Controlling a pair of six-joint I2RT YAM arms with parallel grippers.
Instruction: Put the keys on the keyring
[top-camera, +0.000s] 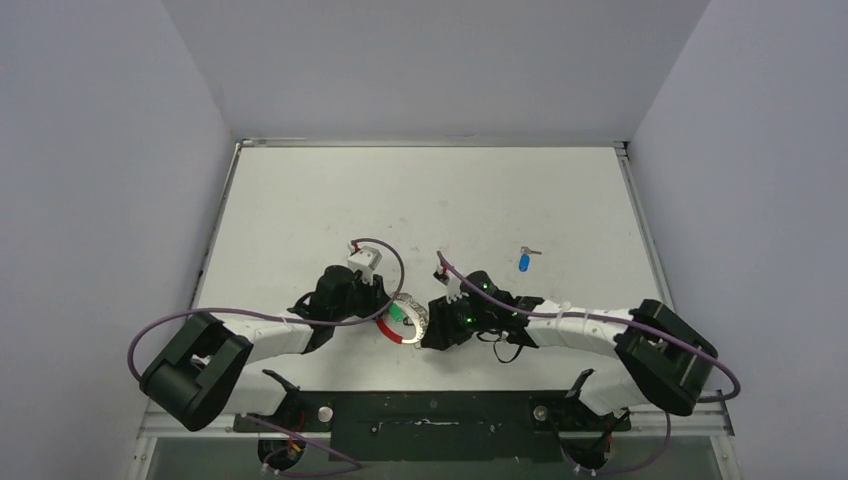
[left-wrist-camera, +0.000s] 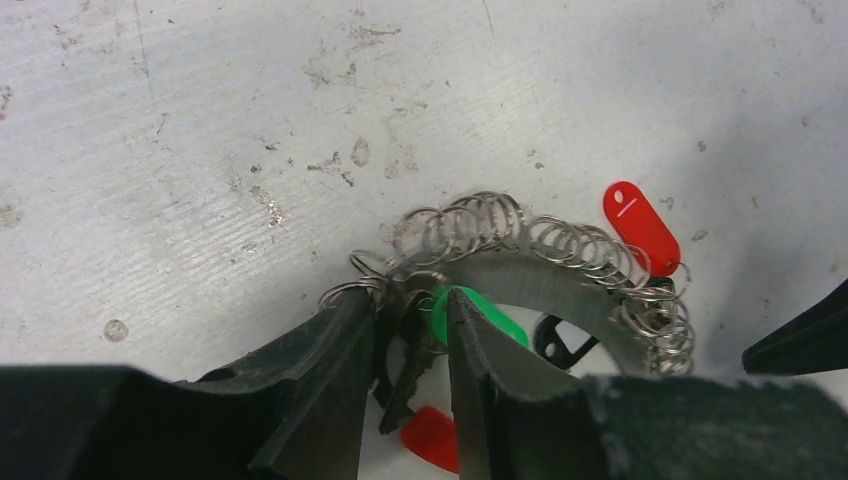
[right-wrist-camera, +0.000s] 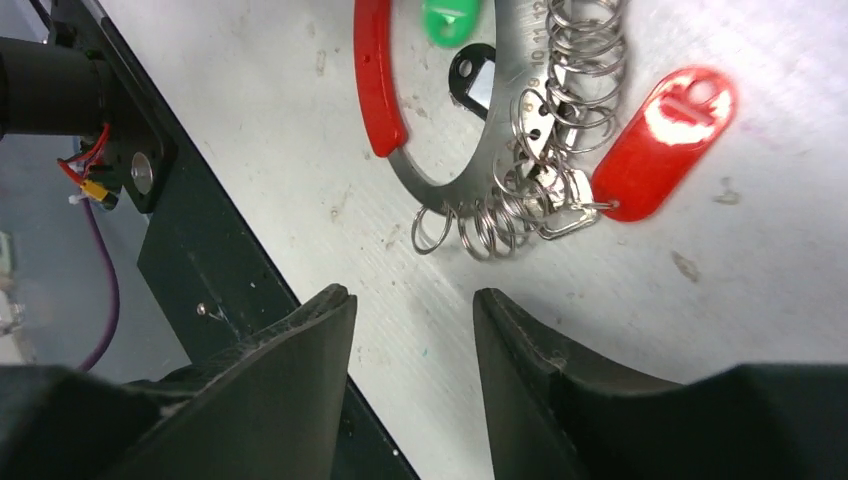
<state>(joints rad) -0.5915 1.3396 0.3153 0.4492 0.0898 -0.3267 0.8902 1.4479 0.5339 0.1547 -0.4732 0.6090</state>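
Observation:
The keyring (top-camera: 412, 322) lies at the table's near middle, a metal band hung with wire coils (left-wrist-camera: 520, 235) and a red curved section (right-wrist-camera: 378, 80). The green key's head (left-wrist-camera: 488, 318) sits inside the loop, its dark blade (left-wrist-camera: 412, 372) hanging between my left fingers. My left gripper (left-wrist-camera: 410, 305) is partly open and opening by this key at the ring's left edge (top-camera: 383, 303). The green head also shows in the right wrist view (right-wrist-camera: 450, 20). The blue key (top-camera: 524, 262) lies alone to the right. My right gripper (right-wrist-camera: 415, 300) is open and empty, just short of the ring (top-camera: 437, 325).
A red tag (left-wrist-camera: 640, 225) and a black tag (left-wrist-camera: 560, 340) hang on the ring; both show in the right wrist view, red tag (right-wrist-camera: 665, 140), black tag (right-wrist-camera: 475, 80). The table's dark front rail (right-wrist-camera: 190, 250) runs close to my right gripper.

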